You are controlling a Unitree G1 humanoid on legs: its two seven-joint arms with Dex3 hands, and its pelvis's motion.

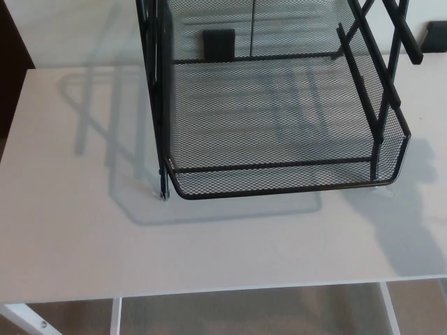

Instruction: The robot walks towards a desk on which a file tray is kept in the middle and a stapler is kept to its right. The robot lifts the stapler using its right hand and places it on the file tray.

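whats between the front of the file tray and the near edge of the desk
Nothing: in the head view that stretch of desk is bare, crossed only by shadows.

We count one tabletop (105, 244), white. On it stands one tray (279, 190) of black mesh, toward the far edge; how many tiers it has we cannot tell, since the top is cut off. Through the mesh at its back we see one small dark block (218, 43). At the far right corner there is one dark object (434, 33), partly out of view. Below the near edge we count three white frame bars (115, 317).
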